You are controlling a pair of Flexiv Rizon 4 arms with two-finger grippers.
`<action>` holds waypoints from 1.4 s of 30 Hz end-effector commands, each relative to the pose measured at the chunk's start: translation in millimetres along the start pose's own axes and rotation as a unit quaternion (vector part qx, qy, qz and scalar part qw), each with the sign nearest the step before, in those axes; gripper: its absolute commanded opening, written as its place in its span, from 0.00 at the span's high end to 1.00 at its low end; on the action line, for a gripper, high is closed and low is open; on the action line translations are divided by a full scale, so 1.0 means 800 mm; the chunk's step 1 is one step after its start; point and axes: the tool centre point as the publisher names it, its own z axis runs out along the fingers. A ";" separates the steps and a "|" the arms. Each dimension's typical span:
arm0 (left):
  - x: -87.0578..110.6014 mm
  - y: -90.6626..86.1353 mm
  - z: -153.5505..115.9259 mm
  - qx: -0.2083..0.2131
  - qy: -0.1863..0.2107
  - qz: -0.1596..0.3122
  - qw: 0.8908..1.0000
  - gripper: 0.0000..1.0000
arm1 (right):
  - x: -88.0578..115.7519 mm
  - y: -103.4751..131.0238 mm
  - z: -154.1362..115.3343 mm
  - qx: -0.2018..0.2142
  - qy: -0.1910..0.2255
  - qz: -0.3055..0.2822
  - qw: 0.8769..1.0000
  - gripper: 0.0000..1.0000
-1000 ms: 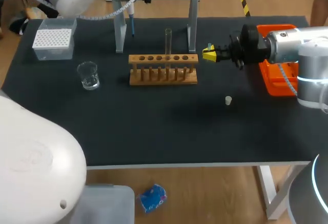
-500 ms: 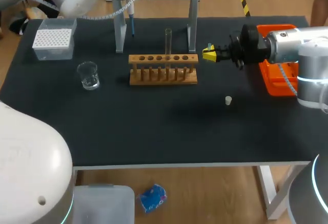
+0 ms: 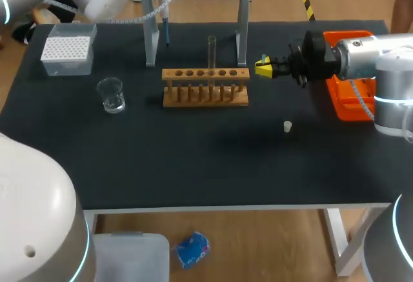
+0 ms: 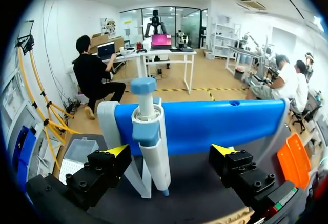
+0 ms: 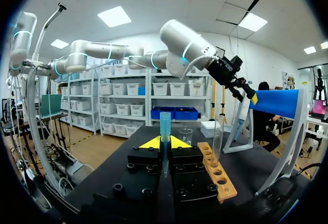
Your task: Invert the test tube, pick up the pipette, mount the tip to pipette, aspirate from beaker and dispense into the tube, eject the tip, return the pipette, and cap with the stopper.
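Black table point(image 3: 193, 166) is carrying a wooden rack point(image 3: 205, 90) at its middle with the test tube point(image 3: 211, 51) standing upright in it, the beaker point(image 3: 111, 95) and tip box point(image 3: 66, 53) to its left, the stopper point(image 3: 287, 126) lying loose, and an orange tray point(image 3: 347, 110) at right. Left gripper point(image 4: 170, 151) is hanging wide open and empty, facing the pipette point(image 4: 148, 131) on its blue stand point(image 4: 215, 124). Right gripper point(image 5: 164, 143) is pinching a blue pipette tip point(image 5: 164, 124) upright beside the rack's end.
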 end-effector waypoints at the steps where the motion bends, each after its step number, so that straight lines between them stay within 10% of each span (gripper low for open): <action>1: 0.000 -0.004 0.003 -0.001 -0.003 -0.002 1.000 0.00 | 0.001 0.001 0.000 0.001 -0.001 0.000 1.000 1.00; 42: -0.005 -0.011 0.005 0.022 -0.043 -0.033 0.998 0.00 | 0.001 0.001 0.000 0.001 -0.001 0.000 1.000 1.00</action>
